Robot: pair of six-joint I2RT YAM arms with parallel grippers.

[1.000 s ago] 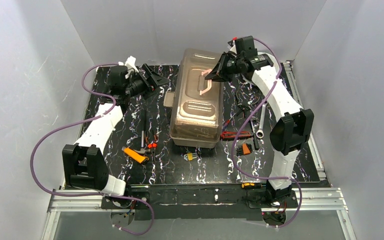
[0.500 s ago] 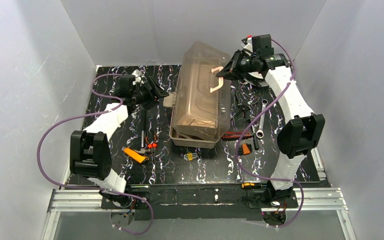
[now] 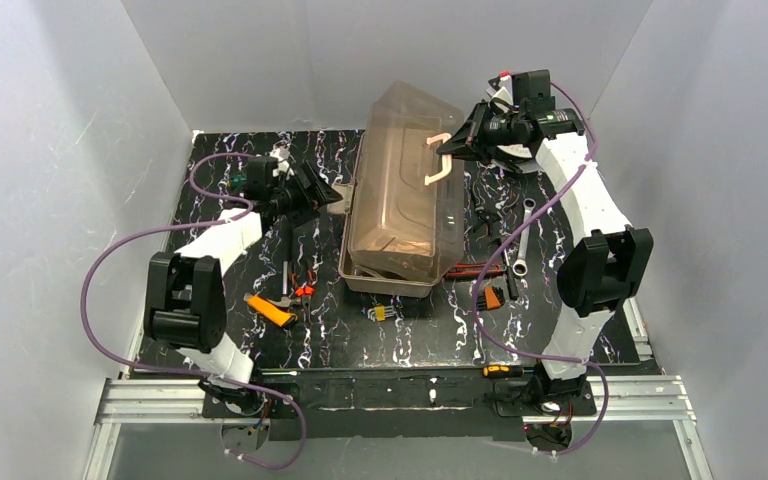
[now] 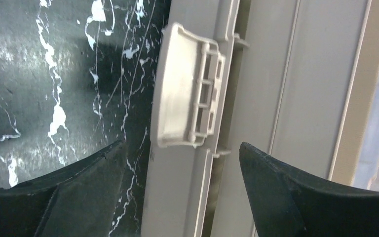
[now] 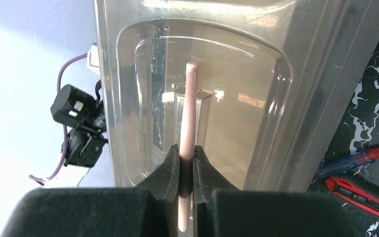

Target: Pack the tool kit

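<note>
The taupe toolbox [image 3: 388, 272] stands mid-table. Its smoky lid [image 3: 400, 180] is tilted up on the left side. My right gripper [image 3: 457, 148] is shut on the cream handle [image 3: 441, 160]; in the right wrist view the fingers [image 5: 186, 150] pinch the handle [image 5: 191, 98] in front of the lid [image 5: 261, 74]. My left gripper [image 3: 332, 197] is open at the box's left side. In the left wrist view it [image 4: 181, 145] straddles the box's rim just below the beige latch [image 4: 185, 89], holding nothing.
Loose tools lie on the black mat: an orange-handled tool [image 3: 270, 309], red pliers [image 3: 303, 290] and hex keys [image 3: 379, 313] at front left. A red cutter [image 3: 460, 270], a silver wrench [image 3: 525, 240] and a screwdriver [image 5: 358, 158] lie on the right.
My right gripper has pulled the handle up and right, raising the lid from flat to tilted. My left gripper has moved down to the box's left latch.
</note>
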